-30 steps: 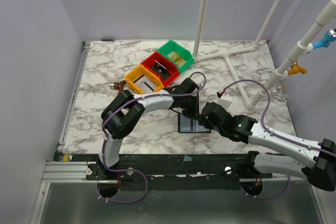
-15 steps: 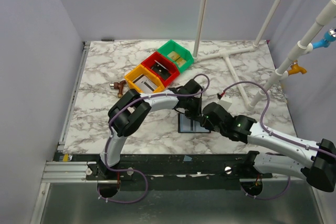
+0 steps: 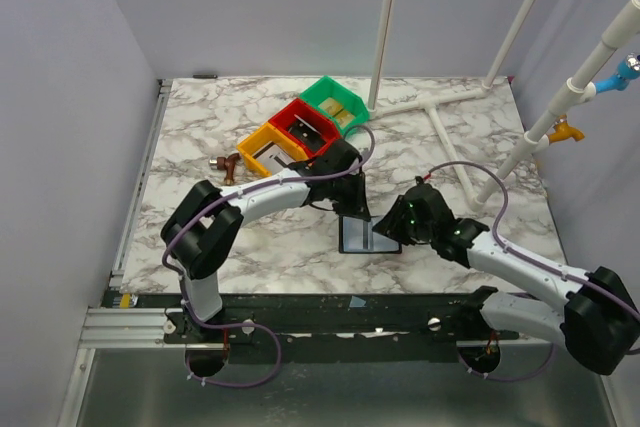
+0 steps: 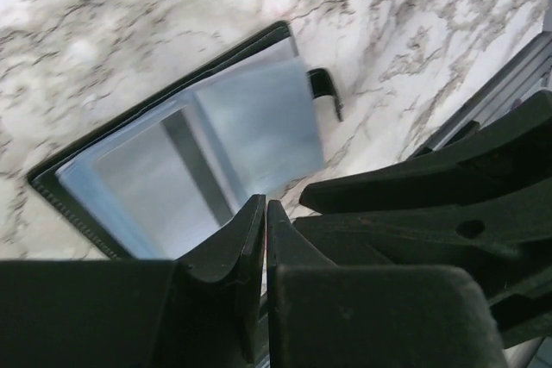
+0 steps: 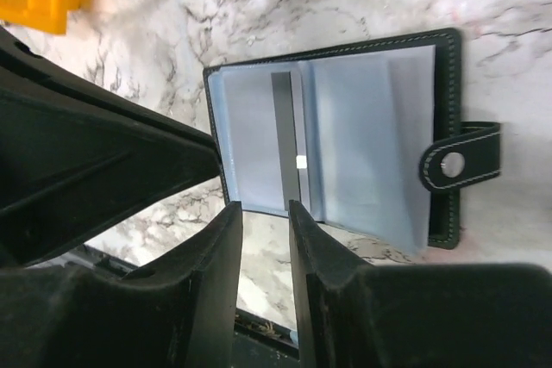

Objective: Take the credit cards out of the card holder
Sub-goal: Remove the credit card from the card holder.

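The card holder [image 5: 336, 152] lies open and flat on the marble table [image 3: 200, 127], near its front edge, between your two arms, with the bluish-grey inner sleeves facing up and the snap tab [image 5: 457, 164] sticking out on one short side. You do not see a tan or a whitish card clearly. A dark strip shows in the left sleeve, and I cannot tell if it belongs to one of the credit cards. In the right wrist view the holder is directly ahead of the right gripper [image 5: 265, 213]. Its long axis runs across the fingers, and its near long edge is just beyond the tips. These fingers stand a little apart, with nothing between them. The left gripper [image 4: 264, 213] has its fingers pressed together on nothing, and it points at the holder from the far side. Both are near, but I judge the right one better placed, since the sleeve openings seem to face it. The yellow bin [image 3: 270, 152], red bin [image 3: 305, 129] and green bin [image 3: 337, 105] stand together behind.
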